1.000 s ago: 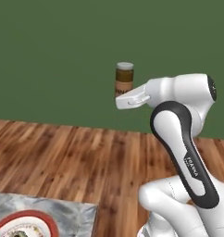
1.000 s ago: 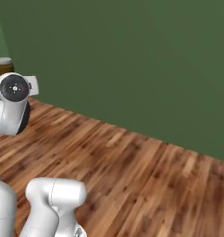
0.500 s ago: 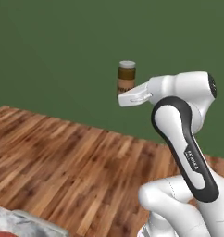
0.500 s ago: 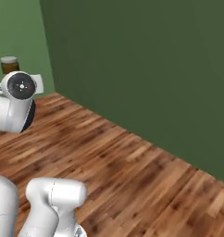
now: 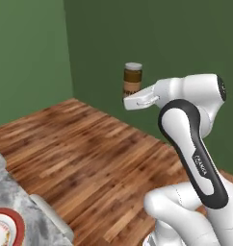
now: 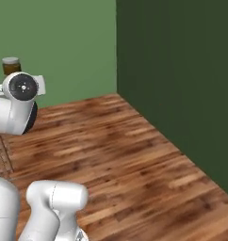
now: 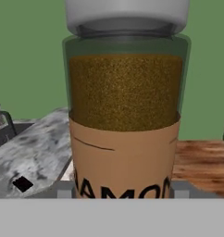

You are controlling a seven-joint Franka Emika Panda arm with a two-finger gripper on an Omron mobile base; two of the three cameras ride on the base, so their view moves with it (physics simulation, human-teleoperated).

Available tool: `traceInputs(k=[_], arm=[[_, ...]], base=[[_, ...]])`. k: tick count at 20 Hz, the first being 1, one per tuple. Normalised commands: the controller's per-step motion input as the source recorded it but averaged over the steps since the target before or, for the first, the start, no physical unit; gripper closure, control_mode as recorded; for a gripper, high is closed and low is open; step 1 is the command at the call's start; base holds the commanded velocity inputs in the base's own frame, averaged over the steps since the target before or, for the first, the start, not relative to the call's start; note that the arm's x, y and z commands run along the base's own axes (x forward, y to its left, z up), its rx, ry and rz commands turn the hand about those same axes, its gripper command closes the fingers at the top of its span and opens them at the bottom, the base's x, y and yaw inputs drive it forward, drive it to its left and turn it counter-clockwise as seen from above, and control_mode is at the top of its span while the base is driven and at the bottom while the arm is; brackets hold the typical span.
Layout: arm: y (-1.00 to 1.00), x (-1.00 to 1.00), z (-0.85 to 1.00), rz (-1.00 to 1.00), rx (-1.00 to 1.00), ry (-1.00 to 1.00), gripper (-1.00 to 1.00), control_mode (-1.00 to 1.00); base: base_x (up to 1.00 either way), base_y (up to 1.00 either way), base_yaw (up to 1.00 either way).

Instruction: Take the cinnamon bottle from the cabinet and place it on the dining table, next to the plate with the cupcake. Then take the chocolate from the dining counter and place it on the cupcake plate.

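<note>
My gripper (image 5: 131, 97) is shut on the cinnamon bottle (image 5: 133, 78), a brown jar with a pale grey lid and a tan label, held upright in the air over the wooden floor. The bottle (image 7: 125, 115) stands close in the hand view, between the two fingertips (image 7: 65, 190). In the right base view the bottle (image 6: 11, 66) pokes up behind the wrist. The plate (image 5: 6, 229) with its orange-red rim peeks in on the dining table (image 5: 39, 218) at lower left. A small black block, the chocolate (image 7: 22, 183), lies on the marble dining counter (image 7: 40, 150). The cabinet and the cupcake are out of view.
Green walls meet in a corner (image 5: 66, 53) ahead, over a wooden plank floor (image 6: 125, 150). A dark frame-like object (image 7: 2, 124) stands at the far left edge of the marble top in the hand view.
The whole picture has swept sideways, so the base has turned; a wall corner has come into view. The bottle stays in the gripper at the same height.
</note>
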Motion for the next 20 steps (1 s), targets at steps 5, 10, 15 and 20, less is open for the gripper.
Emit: traceInputs(k=[5, 10, 15, 20], arm=[[0.00, 0.00, 0.00, 0.00, 0.00, 0.00, 1.00, 1.00], [0.00, 0.00, 0.00, 0.00, 0.00, 0.00, 1.00, 1.00], [0.00, 0.00, 0.00, 0.00, 0.00, 0.00, 1.00, 1.00], [0.00, 0.00, 0.00, 0.00, 0.00, 0.00, 1.00, 1.00]], base=[[0.63, -0.07, 0.60], [0.59, -0.09, 0.63], [0.53, -0.10, 0.67], [0.43, -0.12, 0.72]])
